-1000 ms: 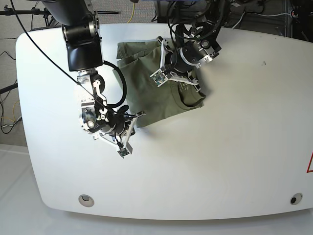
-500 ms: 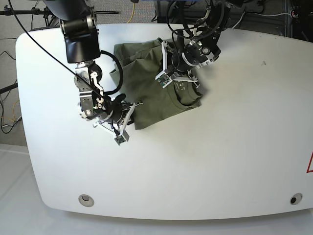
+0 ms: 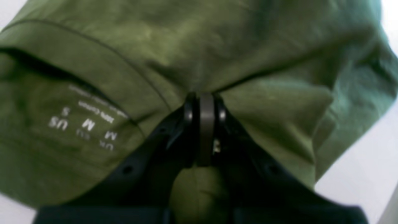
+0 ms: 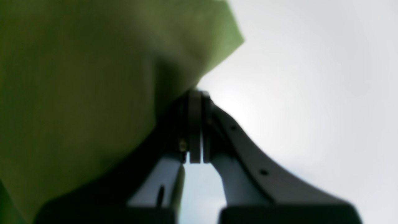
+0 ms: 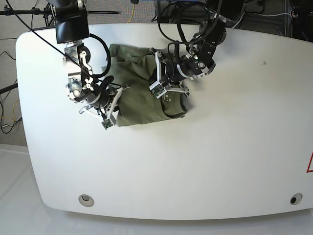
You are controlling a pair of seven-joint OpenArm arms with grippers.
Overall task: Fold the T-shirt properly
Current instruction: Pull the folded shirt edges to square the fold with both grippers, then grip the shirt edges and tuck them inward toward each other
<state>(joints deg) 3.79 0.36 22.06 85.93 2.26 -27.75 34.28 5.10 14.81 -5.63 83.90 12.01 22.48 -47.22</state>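
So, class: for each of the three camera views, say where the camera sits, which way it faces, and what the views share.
Base: overhead, facing down at the white table; both arms show.
Left wrist: behind the left gripper, facing along it; shut on the T-shirt beside the collar label.
Right wrist: behind the right gripper, shut on a T-shirt edge above the table.
Shared: all three views show the T-shirt.
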